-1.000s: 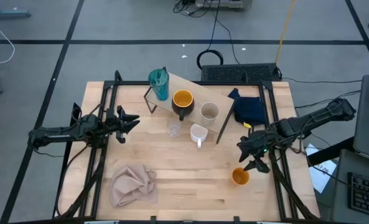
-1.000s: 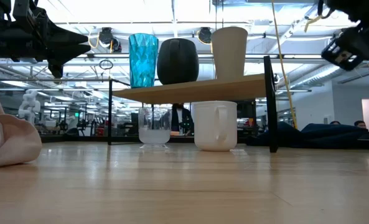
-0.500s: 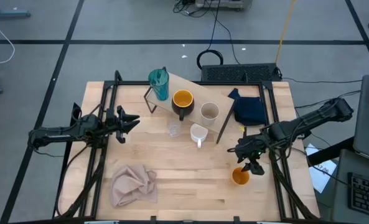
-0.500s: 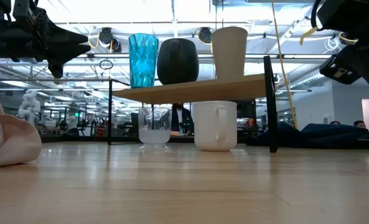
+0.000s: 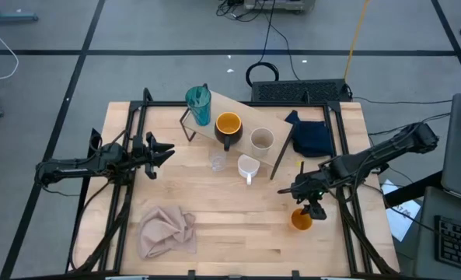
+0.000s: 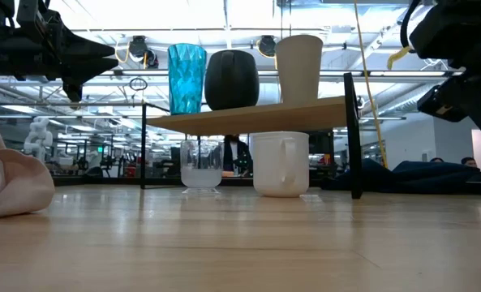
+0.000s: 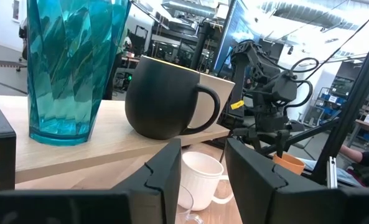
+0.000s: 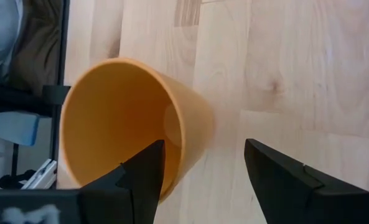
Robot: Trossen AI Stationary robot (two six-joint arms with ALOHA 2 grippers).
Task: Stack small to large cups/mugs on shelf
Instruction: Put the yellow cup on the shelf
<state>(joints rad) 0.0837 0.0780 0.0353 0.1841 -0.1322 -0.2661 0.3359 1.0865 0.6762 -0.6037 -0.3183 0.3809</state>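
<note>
The right gripper hangs directly over the small orange plastic cup, which stands upright near the table's right edge, toward the front right corner. In the right wrist view the two dark fingers stand apart with the cup's rim below and between them, and nothing is clasped; one finger appears lined up inside the mouth and the other outside the wall, which would suit a pinch on the rim.

The light-wood shelf board on its thin black wire frame stands at the back of the pale wooden table, set at an angle. On it, in a row, are the tall teal faceted tumbler, the round black mug with the orange inside and the beige cup, largest toward the shelf's left end. The orange cup probably belongs further along this row.

The white handled mug and the tiny clear glass wait on the table just in front of the shelf, partly under its edge in the low view.

The left gripper hovers above the table's left side, fingers apart and empty, pointed toward the shelf and clear of the working arm. A crumpled pink cloth lies near the front left corner, and a folded navy cloth sits beside the shelf's right end.
</note>
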